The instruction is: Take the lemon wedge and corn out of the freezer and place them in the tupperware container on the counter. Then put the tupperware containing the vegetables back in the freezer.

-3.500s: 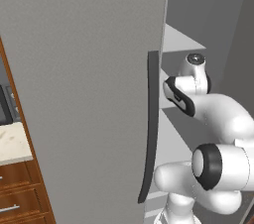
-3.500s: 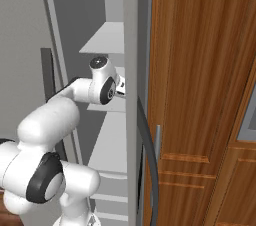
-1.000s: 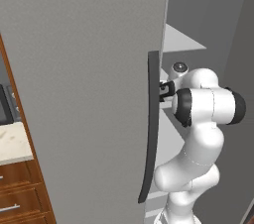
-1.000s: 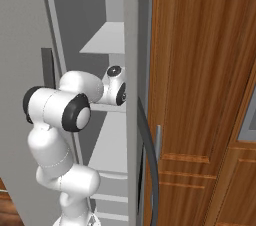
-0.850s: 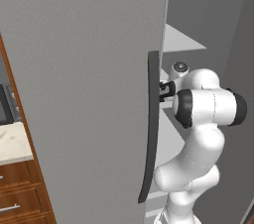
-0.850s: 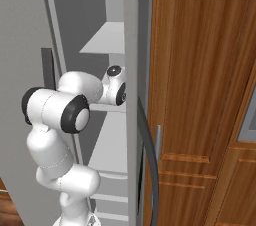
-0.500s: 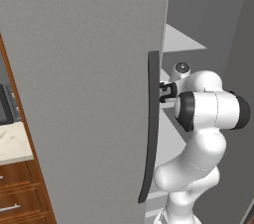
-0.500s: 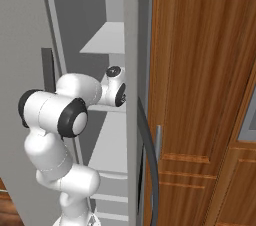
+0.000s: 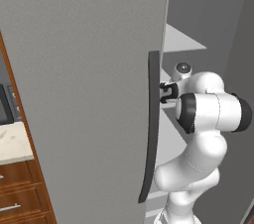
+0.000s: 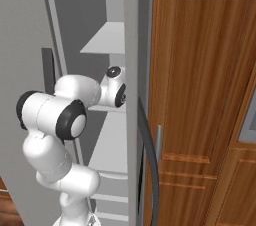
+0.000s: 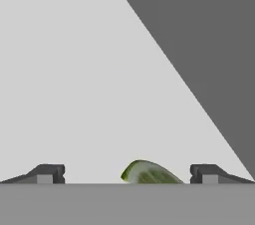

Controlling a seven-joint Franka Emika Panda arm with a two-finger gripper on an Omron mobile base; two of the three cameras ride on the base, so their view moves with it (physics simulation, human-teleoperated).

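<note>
The tall grey freezer (image 9: 89,94) stands open so I can reach its pale grey shelf (image 11: 89,94). One small yellow-green lemon wedge (image 11: 147,173) lies there at 6 o'clock, between my two fingers (image 11: 50,173), which are spread wide and hold nothing.

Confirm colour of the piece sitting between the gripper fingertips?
Yellow-green, darker green at the edge: the lemon wedge, clearest in the hand view.

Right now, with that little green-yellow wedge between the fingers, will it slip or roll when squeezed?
The lemon wedge looks small and curved, so it may rock or squirt sideways. Its rind looks glossy, probably slippery. The gripper stands open around it on the pale shelf.
</note>
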